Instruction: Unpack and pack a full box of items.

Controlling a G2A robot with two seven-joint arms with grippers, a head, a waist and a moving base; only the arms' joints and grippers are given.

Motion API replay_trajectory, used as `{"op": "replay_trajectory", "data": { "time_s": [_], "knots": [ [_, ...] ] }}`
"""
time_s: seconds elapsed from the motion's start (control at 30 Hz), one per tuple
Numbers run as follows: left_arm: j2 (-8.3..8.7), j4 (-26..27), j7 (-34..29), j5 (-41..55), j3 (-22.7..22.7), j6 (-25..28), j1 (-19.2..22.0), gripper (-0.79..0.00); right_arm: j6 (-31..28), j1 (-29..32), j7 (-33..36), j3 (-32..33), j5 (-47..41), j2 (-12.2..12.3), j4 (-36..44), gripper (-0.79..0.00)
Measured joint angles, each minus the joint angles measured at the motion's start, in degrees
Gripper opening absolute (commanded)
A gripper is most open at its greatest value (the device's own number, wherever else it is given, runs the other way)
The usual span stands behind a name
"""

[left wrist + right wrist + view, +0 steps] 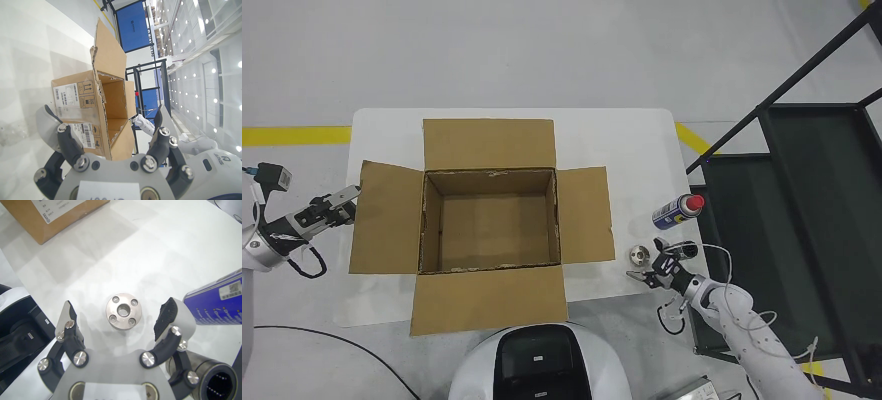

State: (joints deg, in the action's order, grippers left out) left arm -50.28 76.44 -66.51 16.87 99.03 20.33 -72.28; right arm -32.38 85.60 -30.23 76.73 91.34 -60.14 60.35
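An open cardboard box [492,220] stands mid-table with all flaps spread and an empty interior; it shows as the box [105,106] in the left wrist view. Right of it lie a round metal flange [639,254] and a blue spray can [679,210] with a red cap. My right gripper [652,273] hovers open just in front of the flange [123,311], fingers either side of it without touching. The spray can [217,303] lies beside one finger. My left gripper [342,207] stands open at the box's left flap, with the flap edge between its fingers [162,121].
A dark cylindrical bearing [213,378] lies behind the right gripper. A black metal rack [802,200] stands off the table's right side. The white table [642,150] has bare room behind and right of the box.
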Motion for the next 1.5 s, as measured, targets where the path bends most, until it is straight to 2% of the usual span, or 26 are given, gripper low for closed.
{"op": "replay_trajectory", "data": {
  "time_s": [0.2,0.5,0.67,0.7,0.8,0.83,0.87,0.9,1.23,1.4,1.5],
  "knots": [
    [0.0,0.0,0.0,0.0,0.0,0.0,0.0,0.0,1.1,-1.1,0.5,-1.0,-0.2,-0.3,-2.1,-0.025],
    [0.0,0.0,0.0,0.0,0.0,0.0,0.0,0.0,2.6,-2.4,0.1,-2.9,-0.9,-0.8,-3.9,-0.114],
    [0.0,0.0,0.0,0.0,0.0,0.0,0.0,0.0,5.2,-2.8,0.2,-3.7,-0.1,-1.0,-4.1,-0.305],
    [0.0,0.0,0.0,0.0,0.0,0.0,0.0,0.0,5.7,-2.8,0.4,-3.8,0.2,-1.1,-4.0,-0.394],
    [0.0,0.0,0.0,0.0,0.0,0.0,0.0,0.0,7.3,-2.8,0.7,-4.1,0.6,-1.2,-4.0,-0.563],
    [0.0,0.0,0.0,0.0,0.0,0.0,0.0,0.0,8.0,-2.7,0.7,-4.2,0.7,-1.2,-4.0,-0.683],
    [0.0,0.0,0.0,0.0,0.0,0.0,0.0,0.0,8.6,-2.5,0.7,-4.2,0.8,-1.2,-4.0,-0.757],
    [0.0,0.0,0.0,0.0,0.0,0.0,0.0,0.0,9.2,-2.4,0.7,-4.2,1.0,-1.2,-3.9,-0.785],
    [0.0,0.0,0.0,0.0,0.0,0.0,0.0,0.0,14.1,2.0,-3.4,-2.3,3.7,-0.4,1.6,-0.785],
    [0.0,0.0,0.0,0.0,0.0,0.0,0.0,0.0,12.2,6.2,-4.0,1.1,4.1,0.7,9.3,-0.785],
    [0.0,0.0,0.0,0.0,0.0,0.0,0.0,0.0,9.4,8.7,-2.1,3.6,3.8,1.5,15.2,-0.785]
  ]
}}
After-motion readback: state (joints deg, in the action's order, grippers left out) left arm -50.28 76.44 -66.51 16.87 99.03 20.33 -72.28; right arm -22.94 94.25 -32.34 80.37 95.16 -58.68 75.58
